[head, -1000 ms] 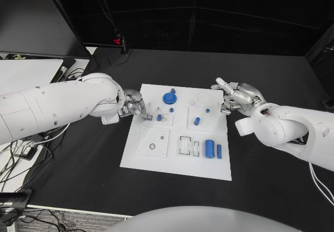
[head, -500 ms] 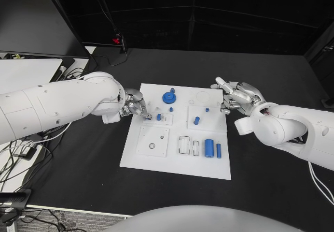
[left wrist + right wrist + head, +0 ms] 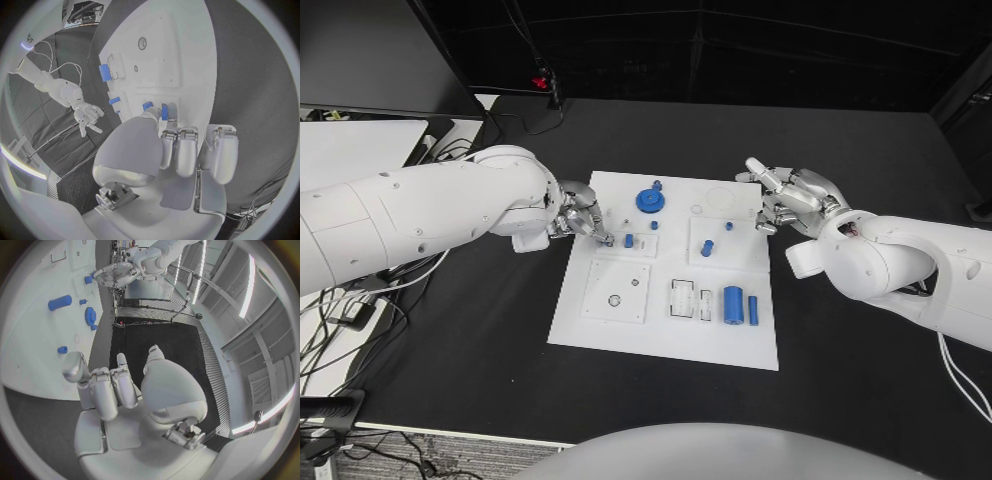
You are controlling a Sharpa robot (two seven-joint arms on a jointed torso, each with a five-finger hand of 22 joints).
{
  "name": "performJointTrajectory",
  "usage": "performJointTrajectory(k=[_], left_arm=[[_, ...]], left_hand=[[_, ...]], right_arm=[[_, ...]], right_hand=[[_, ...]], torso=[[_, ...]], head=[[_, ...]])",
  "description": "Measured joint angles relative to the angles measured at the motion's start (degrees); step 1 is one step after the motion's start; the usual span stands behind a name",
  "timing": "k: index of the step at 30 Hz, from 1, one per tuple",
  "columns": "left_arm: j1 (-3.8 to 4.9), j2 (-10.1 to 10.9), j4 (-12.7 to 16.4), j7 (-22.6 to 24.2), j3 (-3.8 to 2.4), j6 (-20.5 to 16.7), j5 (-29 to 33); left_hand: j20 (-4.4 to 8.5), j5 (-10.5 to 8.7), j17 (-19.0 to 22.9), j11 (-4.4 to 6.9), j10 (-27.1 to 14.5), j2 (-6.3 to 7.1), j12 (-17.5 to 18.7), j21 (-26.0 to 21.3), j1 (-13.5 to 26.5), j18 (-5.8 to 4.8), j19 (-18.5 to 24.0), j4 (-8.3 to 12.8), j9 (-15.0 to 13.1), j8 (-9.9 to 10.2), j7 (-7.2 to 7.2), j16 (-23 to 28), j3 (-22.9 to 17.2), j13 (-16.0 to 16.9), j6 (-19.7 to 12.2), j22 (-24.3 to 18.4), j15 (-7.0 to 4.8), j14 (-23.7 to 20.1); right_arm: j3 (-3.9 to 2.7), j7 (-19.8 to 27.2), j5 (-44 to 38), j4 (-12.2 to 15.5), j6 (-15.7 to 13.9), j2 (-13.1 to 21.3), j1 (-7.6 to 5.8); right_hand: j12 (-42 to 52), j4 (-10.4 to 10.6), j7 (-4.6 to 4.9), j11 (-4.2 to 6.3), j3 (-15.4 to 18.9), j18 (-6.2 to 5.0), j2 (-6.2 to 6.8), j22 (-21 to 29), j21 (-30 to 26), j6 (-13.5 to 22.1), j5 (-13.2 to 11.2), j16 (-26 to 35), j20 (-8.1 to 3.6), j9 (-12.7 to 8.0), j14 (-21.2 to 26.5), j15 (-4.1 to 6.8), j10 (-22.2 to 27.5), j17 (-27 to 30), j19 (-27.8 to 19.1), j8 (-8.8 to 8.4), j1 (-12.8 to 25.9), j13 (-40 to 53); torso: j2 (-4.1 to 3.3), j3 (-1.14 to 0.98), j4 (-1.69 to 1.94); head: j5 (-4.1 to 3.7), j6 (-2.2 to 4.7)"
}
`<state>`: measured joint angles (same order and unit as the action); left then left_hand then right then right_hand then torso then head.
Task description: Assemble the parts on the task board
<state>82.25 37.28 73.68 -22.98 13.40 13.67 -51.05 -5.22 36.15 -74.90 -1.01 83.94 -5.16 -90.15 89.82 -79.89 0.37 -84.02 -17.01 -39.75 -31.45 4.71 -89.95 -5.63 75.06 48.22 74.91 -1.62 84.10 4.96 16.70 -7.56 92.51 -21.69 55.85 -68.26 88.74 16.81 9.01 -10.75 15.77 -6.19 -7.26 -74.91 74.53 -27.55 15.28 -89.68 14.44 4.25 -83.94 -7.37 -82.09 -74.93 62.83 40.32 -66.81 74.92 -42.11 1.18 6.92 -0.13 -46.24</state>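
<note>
Head view: left hand (image 3: pixel 583 222) is kept at the task board (image 3: pixel 668 345) left edge, fingertips by a small blue peg (image 3: pixel 629 241); barely shifted. Left wrist view: grip cannot be told. Right wrist view: right hand (image 3: pixel 119 385) is empty, fingers apart.

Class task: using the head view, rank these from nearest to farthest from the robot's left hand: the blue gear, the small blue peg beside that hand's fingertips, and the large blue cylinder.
1. Small blue peg, right beside the left hand.
2. Blue gear, at the board's far edge.
3. Large blue cylinder, in the near right part of the task board.
</note>
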Motion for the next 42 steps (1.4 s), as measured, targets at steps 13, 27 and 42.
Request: performJointTrajectory(k=[13, 27, 42], left_arm=[[0.02, -0.4, -0.3, -0.1, -0.09, 0.8, 0.0], [0.05, -0.7, -0.7, -0.2, -0.13, 1.4, 0.0], [0.04, -0.8, -0.7, -0.4, -0.13, 1.3, -0.5]], left_hand=[[0.00, -0.47, 0.0, -0.02, 0.0, 0.00, -0.1, 0.0, 0.0, 0.00, 0.0, -0.4, 0.0, 0.0, -0.16, 0.0, -0.6, 0.0, -0.2, 0.0, 0.00, 0.0], [0.00, -0.90, 0.0, -0.11, -0.1, 0.00, -0.2, 0.0, 0.0, 0.00, 0.0, -0.5, 0.0, 0.0, -0.14, 0.0, -0.8, 0.0, -0.2, 0.0, 0.00, 0.0], [0.00, -0.95, 0.0, -0.13, -0.1, 0.00, -0.2, 0.0, 0.0, 0.00, 0.0, -0.5, 0.0, 0.0, -0.05, 0.0, -0.8, 0.0, -0.3, 0.0, 0.00, 0.0]], right_arm=[[0.00, 0.0, 0.0, 0.1, 0.0, 0.2, 0.00], [0.00, 0.0, 0.0, 0.1, 0.0, 0.1, 0.00], [0.00, 0.0, 0.0, 0.1, 0.0, 0.1, 0.00]], right_hand=[[0.0, 0.0, 0.20, 0.00, 0.0, 0.00, 0.00, 0.0, 0.0, 0.2, 0.0, 0.0, 0.00, 0.0, -0.2, -0.21, 0.0, 0.0, 0.0, 0.23, 0.0, 0.0], [0.0, 0.0, 0.20, 0.00, 0.0, 0.00, 0.00, 0.0, 0.0, 0.2, 0.0, 0.0, 0.00, 0.0, -0.2, -0.21, 0.0, 0.0, 0.0, 0.23, 0.0, 0.0], [0.0, 0.0, 0.20, 0.00, 0.0, 0.00, 0.00, 0.0, 0.0, 0.2, 0.0, 0.0, 0.00, 0.0, -0.2, -0.21, 0.0, 0.0, 0.0, 0.23, 0.0, 0.0]], torso=[[0.00, 0.00, 0.03], [0.01, 0.01, 0.02], [0.03, 0.02, 0.02]], head=[[0.38, -0.09], [0.06, -0.21], [-0.08, -0.26]])
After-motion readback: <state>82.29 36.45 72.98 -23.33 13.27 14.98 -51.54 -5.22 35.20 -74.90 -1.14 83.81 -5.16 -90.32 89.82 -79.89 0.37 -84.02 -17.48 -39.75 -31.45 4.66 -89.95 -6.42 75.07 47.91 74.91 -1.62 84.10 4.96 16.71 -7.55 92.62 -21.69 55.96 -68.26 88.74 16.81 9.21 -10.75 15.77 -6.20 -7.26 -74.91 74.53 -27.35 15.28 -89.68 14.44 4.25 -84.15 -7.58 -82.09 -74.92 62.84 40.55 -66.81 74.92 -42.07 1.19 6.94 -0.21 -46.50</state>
